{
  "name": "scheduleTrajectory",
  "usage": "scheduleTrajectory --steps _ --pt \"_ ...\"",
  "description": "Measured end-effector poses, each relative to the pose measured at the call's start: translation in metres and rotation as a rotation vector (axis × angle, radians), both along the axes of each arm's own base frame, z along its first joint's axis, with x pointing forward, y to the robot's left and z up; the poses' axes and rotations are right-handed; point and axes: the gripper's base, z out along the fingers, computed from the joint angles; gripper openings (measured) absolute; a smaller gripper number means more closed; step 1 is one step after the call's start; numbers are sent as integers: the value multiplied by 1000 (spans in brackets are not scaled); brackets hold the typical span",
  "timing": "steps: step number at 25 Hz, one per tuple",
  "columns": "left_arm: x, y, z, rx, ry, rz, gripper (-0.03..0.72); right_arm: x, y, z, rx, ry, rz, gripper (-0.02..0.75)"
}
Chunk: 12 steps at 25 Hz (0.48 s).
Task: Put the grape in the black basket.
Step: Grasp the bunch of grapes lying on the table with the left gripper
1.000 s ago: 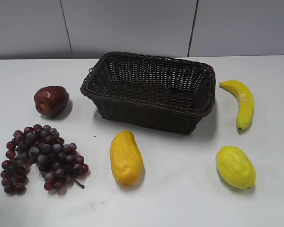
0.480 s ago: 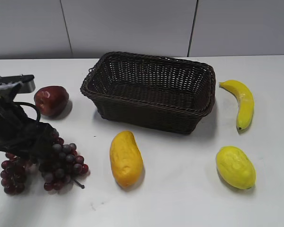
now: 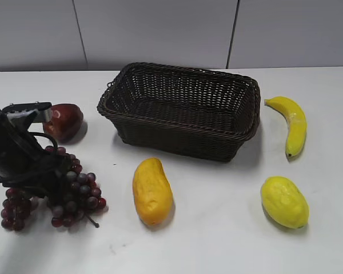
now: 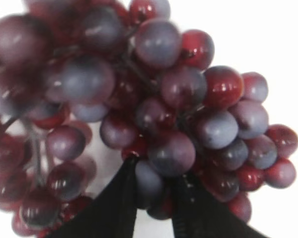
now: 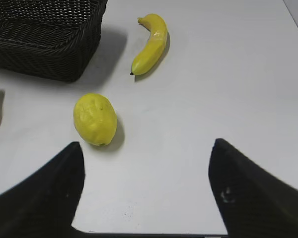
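The grape (image 3: 75, 191), a large dark red-purple bunch, lies on the white table at the front left. My left gripper (image 3: 46, 176) is down on the bunch's upper left part and hides some of it. In the left wrist view the grape (image 4: 159, 99) fills the frame, and the two black fingers of my left gripper (image 4: 154, 191) are closed on berries at its lower edge. The black basket (image 3: 177, 140) stands empty at the back middle, to the right of the grape. My right gripper (image 5: 146, 158) is open and empty above bare table; it does not show in the exterior view.
A dark red apple (image 3: 67, 120) sits behind the left arm. An orange-yellow mango (image 3: 152, 191) lies in front of the basket. A yellow fruit (image 3: 284, 201) and a banana (image 3: 293, 124) lie to the right, and both show in the right wrist view (image 5: 94, 119) (image 5: 150, 49).
My left arm came in from the left and settled onto the grape. The bunch has shifted slightly under it. The other fruit and the basket have not moved.
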Motion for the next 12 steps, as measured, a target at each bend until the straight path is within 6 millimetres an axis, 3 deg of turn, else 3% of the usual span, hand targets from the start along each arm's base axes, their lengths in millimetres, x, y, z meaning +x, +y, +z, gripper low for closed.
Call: scheduleTrajectory --steps 5,12 --pt "-6 1 33 -31 -92 -7 131 0 0 0 0 0 0 590" --pt "-35 10 114 -112 -382 -13 120 0 0 0 0 0 0 590"
